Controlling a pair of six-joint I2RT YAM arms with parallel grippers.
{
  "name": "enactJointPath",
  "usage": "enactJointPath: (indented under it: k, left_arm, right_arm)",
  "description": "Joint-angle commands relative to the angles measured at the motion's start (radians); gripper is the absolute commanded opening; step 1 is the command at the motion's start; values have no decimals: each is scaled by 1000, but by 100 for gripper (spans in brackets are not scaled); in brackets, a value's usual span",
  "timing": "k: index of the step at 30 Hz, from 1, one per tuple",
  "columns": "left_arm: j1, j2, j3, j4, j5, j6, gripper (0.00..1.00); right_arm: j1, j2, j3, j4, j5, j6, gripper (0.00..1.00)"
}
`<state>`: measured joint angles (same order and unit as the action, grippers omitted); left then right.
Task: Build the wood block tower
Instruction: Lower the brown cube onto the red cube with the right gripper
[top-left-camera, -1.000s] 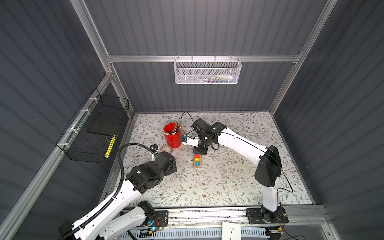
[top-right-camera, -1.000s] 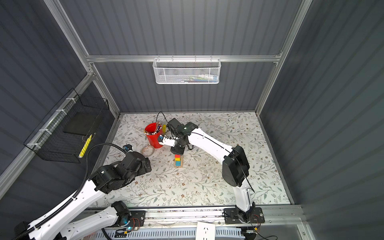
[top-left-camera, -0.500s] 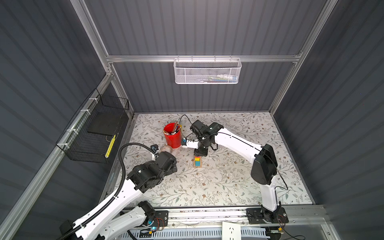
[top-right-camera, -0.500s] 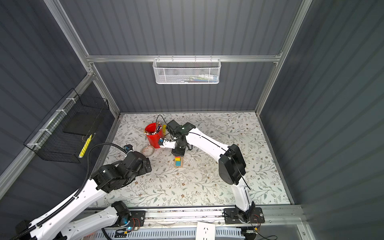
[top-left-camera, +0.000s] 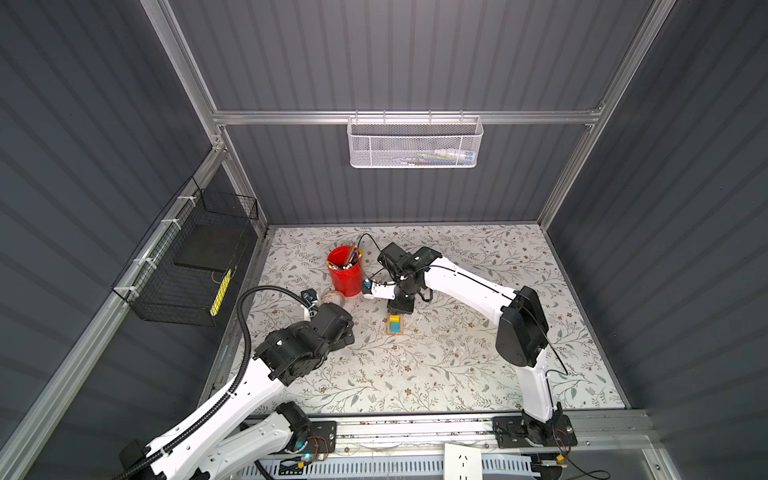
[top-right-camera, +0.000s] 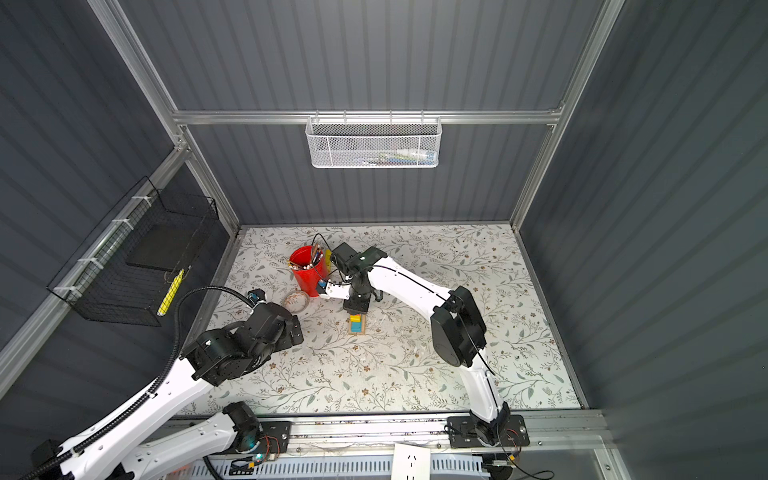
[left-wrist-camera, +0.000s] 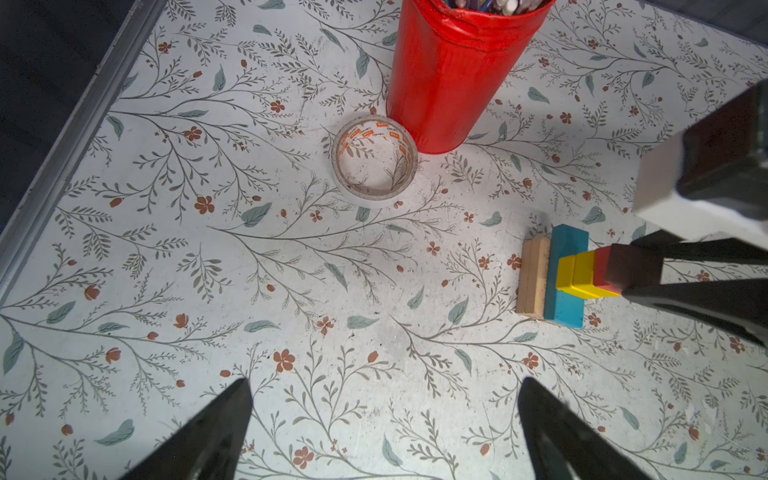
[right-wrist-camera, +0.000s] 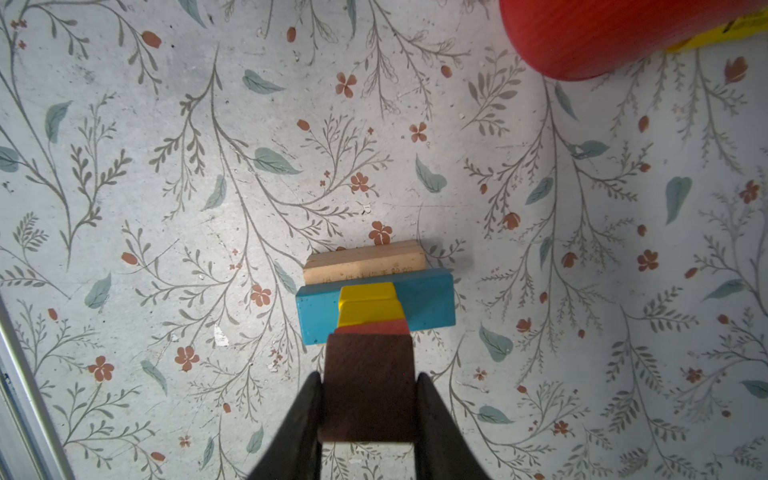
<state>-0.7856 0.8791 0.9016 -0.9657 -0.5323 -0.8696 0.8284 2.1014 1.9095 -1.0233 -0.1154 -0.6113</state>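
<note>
Figure: Your right tool (right-wrist-camera: 369, 381) pinches the brown roof piece (right-wrist-camera: 369, 357) directly above the tower's (top-left-camera: 395, 324) red cube (right-wrist-camera: 372, 327).
In both top views the tower stands on the desk (top-left-camera: 457, 365) at five o'clock from the red cup (top-left-camera: 345, 272). Your left tool (left-wrist-camera: 384, 382) hangs spread and empty at the tower's nine o'clock.

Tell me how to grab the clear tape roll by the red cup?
Probably from above: pinch the wall of the clear tape roll, one finger inside its hole, on the side away from the red pencil cup: it lies flat, hole up.
</note>
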Motion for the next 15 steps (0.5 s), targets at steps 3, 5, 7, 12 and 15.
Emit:
enactJointPath:
  k: [3,5,7,12,15]
  left_arm:
    - [0,-14,-11,-17,-22,-13,100]
    - [0,-11,-12,-16,-21,-12,100]
    - [0,-8,-12,-17,-21,-12,100]
    - [0,-9,-12,-18,-23,-12,100]
    - [0,-13,-12,-18,-23,-12,100]
  right_arm:
    - [6,12,20,-27,22,-15,25]
    - [6,11,19,-25,23,-15,25]
    - [5,12,17,-23,27,-18,26]
    - [6,14,20,-26,30,-21,31]
    - [6,12,17,-27,35,-23,37]
